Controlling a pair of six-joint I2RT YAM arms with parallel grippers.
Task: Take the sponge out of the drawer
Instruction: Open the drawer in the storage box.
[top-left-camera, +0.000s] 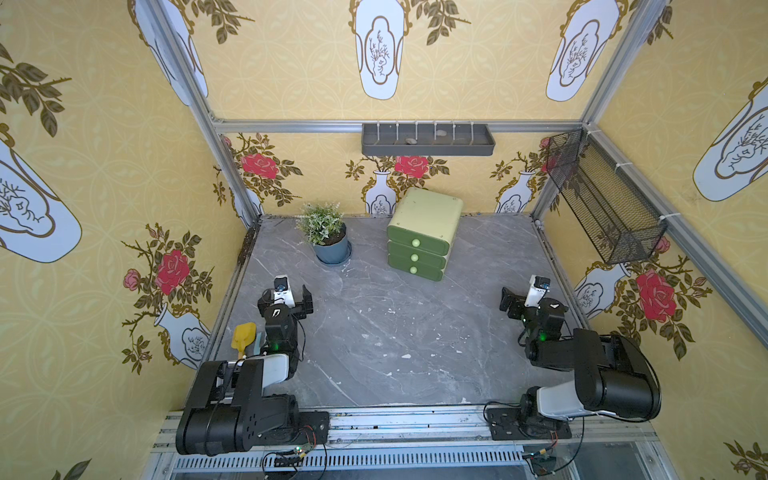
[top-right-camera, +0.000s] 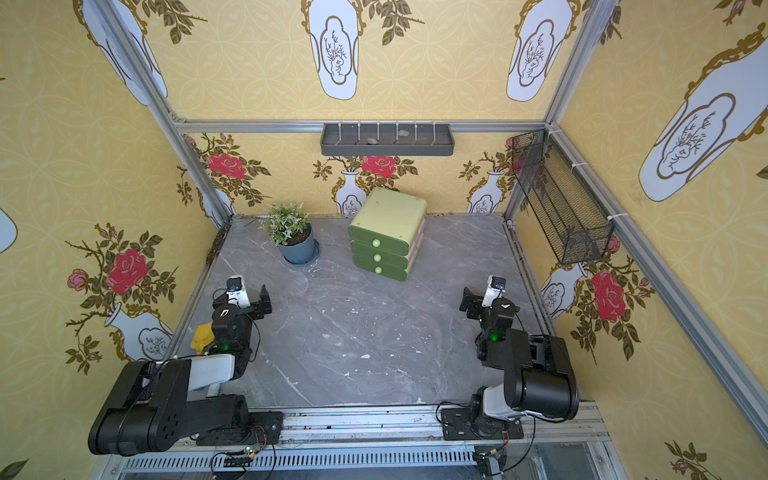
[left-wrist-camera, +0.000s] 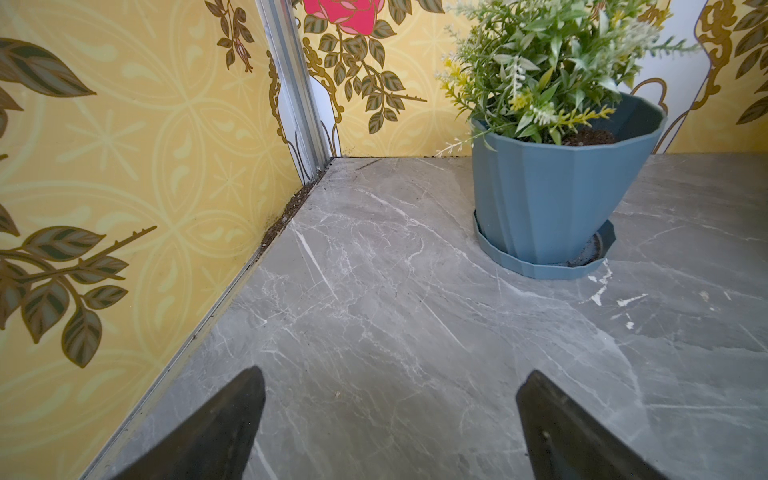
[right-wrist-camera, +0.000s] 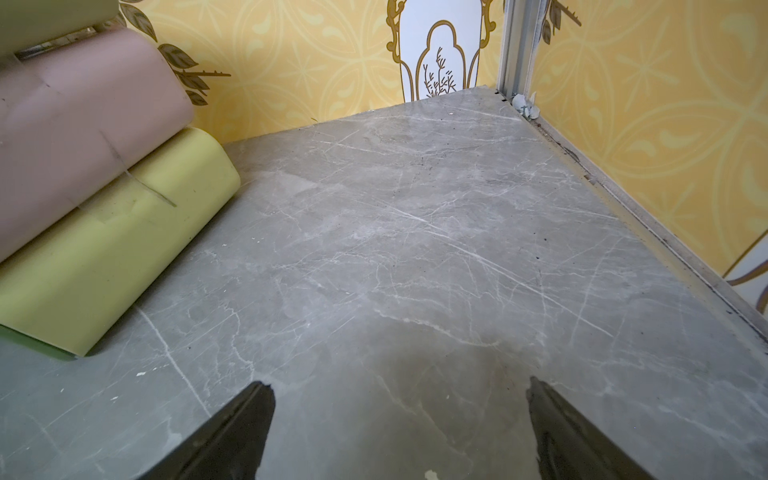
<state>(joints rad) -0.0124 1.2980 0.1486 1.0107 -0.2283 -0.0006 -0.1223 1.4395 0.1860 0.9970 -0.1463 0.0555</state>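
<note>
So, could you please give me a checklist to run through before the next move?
1. Left gripper open and empty: ok.
2. Right gripper open and empty: ok.
3. Drawers open: not ok; all three are shut.
4. Sponge located: cannot tell; it is not in view.
5. Plant apart from the drawers: ok.
</note>
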